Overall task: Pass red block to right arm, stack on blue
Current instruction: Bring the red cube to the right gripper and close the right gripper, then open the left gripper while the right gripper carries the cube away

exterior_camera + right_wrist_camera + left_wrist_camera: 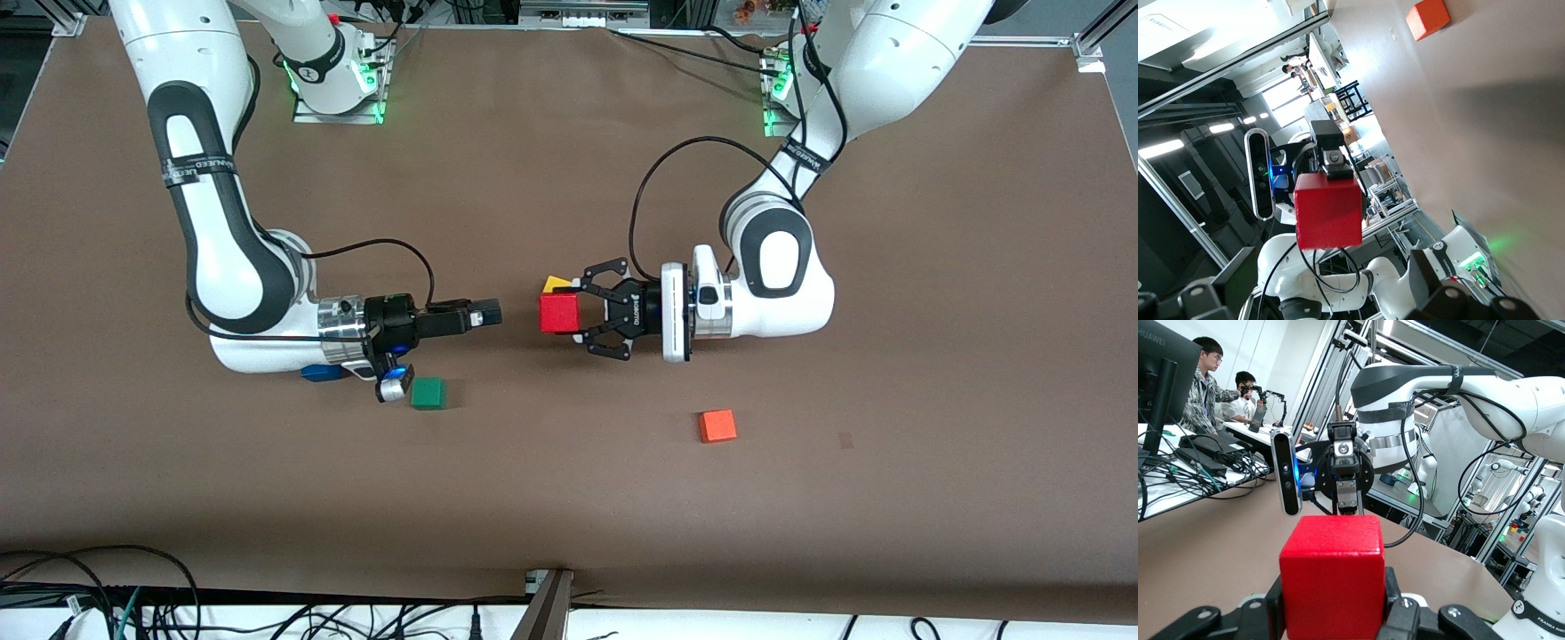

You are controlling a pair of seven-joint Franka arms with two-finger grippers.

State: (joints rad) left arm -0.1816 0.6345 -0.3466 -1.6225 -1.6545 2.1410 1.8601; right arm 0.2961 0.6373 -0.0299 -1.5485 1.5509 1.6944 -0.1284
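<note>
My left gripper point(573, 313), a black multi-link claw, is shut on the red block point(558, 313) and holds it sideways above the middle of the table. Its wrist view shows the block point(1331, 567) clamped between both pads. My right gripper point(487, 314), with slim black fingers, points at the block across a short gap and is open and empty. In the right wrist view the block point(1328, 210) hangs ahead, midway between my spread fingers. The blue block point(322, 372) lies mostly hidden under the right arm's wrist.
A green cube point(428, 393) lies beside the right wrist, nearer the front camera. An orange-red cube point(717, 426) lies nearer the front camera than the left wrist. A yellow block point(556, 284) peeks out beside the red block. Cables run along the table's front edge.
</note>
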